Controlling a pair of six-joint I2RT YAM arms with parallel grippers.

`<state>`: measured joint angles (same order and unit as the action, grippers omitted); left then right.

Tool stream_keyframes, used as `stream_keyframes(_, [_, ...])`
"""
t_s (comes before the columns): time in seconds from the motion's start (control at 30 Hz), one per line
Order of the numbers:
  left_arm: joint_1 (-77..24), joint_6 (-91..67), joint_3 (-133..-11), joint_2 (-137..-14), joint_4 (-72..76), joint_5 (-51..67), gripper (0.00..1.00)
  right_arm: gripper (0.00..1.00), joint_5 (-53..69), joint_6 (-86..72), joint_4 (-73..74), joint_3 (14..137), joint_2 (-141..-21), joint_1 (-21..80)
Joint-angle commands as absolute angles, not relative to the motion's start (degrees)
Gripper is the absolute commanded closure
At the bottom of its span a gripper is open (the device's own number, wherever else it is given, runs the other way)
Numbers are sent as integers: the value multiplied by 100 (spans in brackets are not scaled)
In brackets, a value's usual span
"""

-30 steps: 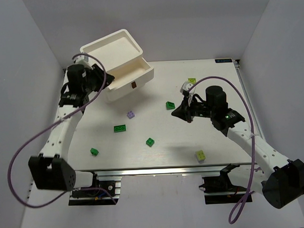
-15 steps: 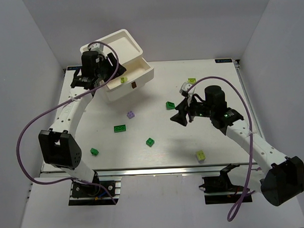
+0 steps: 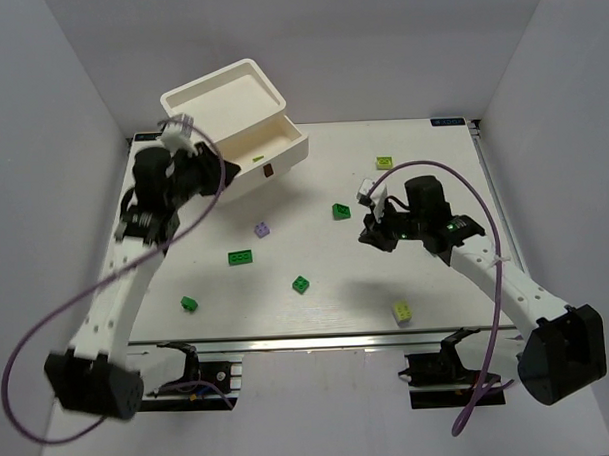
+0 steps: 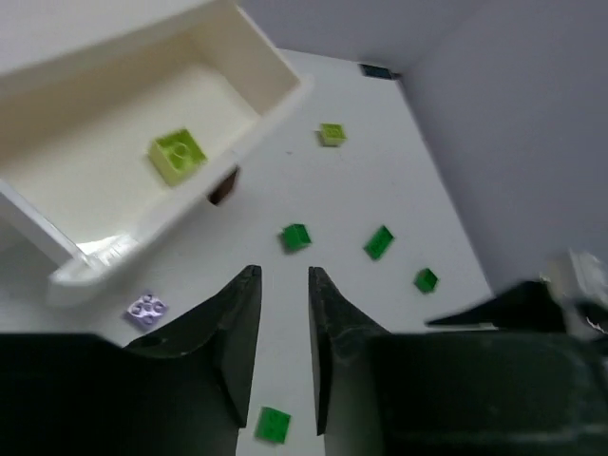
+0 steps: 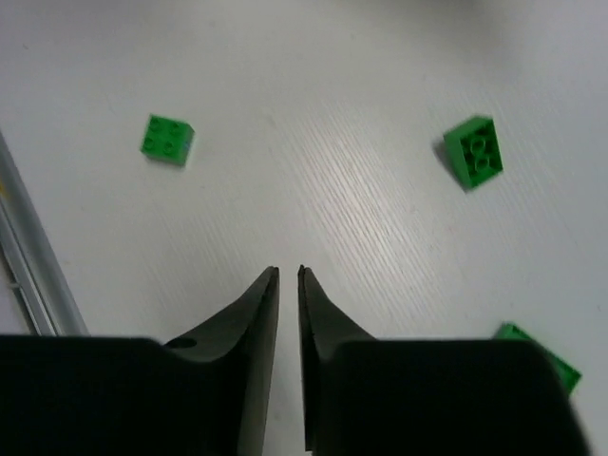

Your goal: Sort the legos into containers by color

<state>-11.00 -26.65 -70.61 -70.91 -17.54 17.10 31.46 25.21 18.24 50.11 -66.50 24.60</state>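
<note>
The white drawer unit (image 3: pixel 225 91) stands at the back left with one drawer (image 3: pixel 281 141) pulled out. A pale yellow-green brick (image 4: pixel 177 155) lies in that drawer and also shows in the top view (image 3: pixel 257 159). My left gripper (image 3: pixel 226 174) hovers just near of the drawer, slightly open and empty (image 4: pixel 284 274). My right gripper (image 3: pixel 367 235) is shut and empty, low over bare table (image 5: pixel 288 271). Loose on the table are a purple brick (image 3: pixel 263 229), dark green bricks (image 3: pixel 341 211) (image 3: pixel 240 256) (image 3: pixel 300 284) (image 3: pixel 189 304) and yellow-green bricks (image 3: pixel 384 162) (image 3: pixel 400 311).
White walls enclose the table (image 3: pixel 436 273) on the left, back and right. A metal rail (image 3: pixel 328 340) runs along the near edge. The right wrist view shows green bricks at the left (image 5: pixel 168 139) and upper right (image 5: pixel 478 152).
My left gripper has drawn back from over the drawer toward the near left, leaving the yellow-green brick in the drawer. My right gripper has swung down a little toward the table.
</note>
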Motion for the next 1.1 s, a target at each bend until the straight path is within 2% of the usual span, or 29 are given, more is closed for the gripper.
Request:
stream_keyframes(0.0, [-1116,-2706,-5519,-5479,-697,2872,58,78,2024,2769,2608,5028,-6793,2435])
stream_keyframes(0.03, [-1116,-2751,-5180,-5197,-668,2987,46,59,1874,2742,2758,5027,-6837,2443])
stream_keyframes(0.07, [-1116,-2742,-4916,-4785,-642,3188,30,49,1628,2664,2908,5036,-6934,2461])
stream_keyframes(0.1, [-1116,-2690,-4513,-4616,-607,3312,26,42,1522,2620,3031,5036,-6978,2461])
stream_keyframes(0.13, [-1116,-2576,-4378,-4484,-659,3400,22,27,1399,2610,3267,5019,-7013,2452])
stream_keyframes(0.17, [-1116,-2488,-4281,-4387,-746,3506,20,19,1354,2584,3391,5010,-7083,2452])
stream_keyframes(0.23, [-1116,-2234,-4097,-4175,-957,3577,17,11,1249,2540,3707,5010,-7171,2461])
stream_keyframes(0.5, [-1116,-1644,-3832,-3815,-1572,3367,15,11,791,2381,4411,5106,-7558,2452])
stream_keyframes(0.77, [-1047,-1591,-3674,-3200,-1784,3050,15,19,826,2874,5853,5581,-8165,2487])
stream_keyframes(0.93, [-1046,-1608,-3621,-3120,-1784,3076,14,18,1071,2900,6178,5458,-8130,2522])
stream_keyframes(1.07, [-1046,-1608,-3639,-3173,-1811,3111,14,11,1309,2953,6249,5326,-8218,2566])
